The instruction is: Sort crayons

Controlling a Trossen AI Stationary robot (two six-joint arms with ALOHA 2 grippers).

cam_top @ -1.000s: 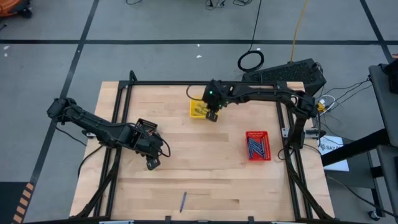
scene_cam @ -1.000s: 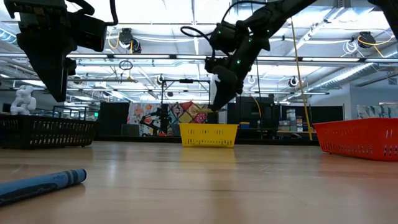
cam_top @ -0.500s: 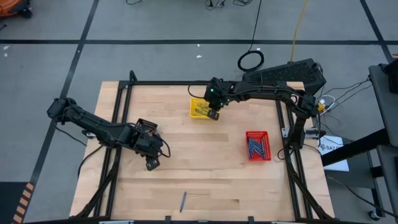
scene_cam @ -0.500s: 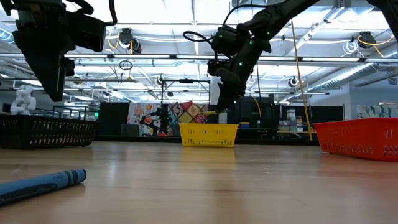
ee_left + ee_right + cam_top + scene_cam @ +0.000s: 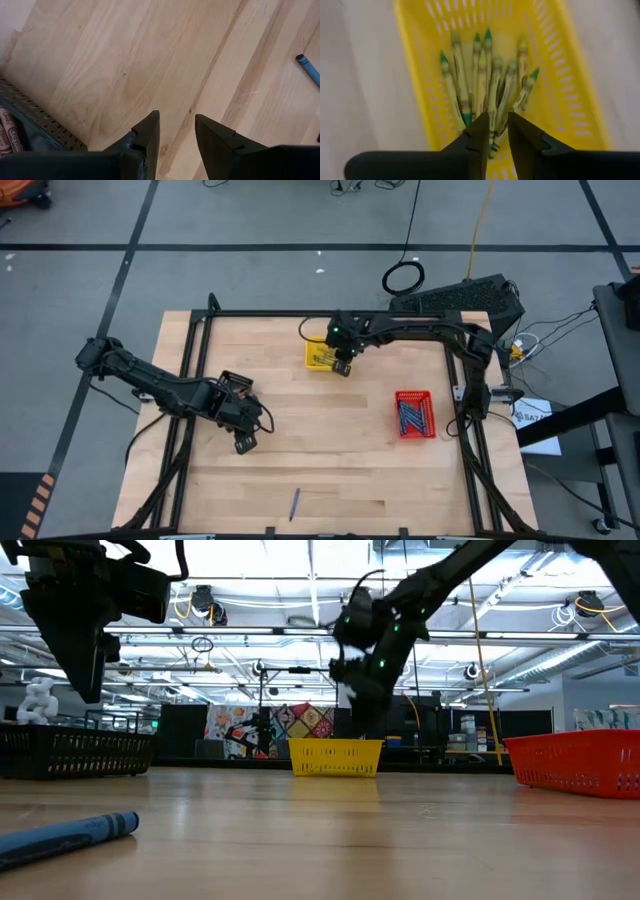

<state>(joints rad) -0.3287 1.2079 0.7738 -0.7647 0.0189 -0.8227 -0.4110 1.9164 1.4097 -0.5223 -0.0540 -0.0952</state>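
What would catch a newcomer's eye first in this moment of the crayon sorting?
The right gripper hangs over the yellow tray at the table's far middle, fingers slightly apart, above a pile of green-tipped crayons. To the right sits a red tray with crayons inside. A single blue crayon lies alone near the front edge, while the left gripper waits open over bare wood beside a dark tray.

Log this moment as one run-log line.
right gripper: over yellow tray, jaws parted, empty | left gripper: idle, open | blue crayon: loose on table
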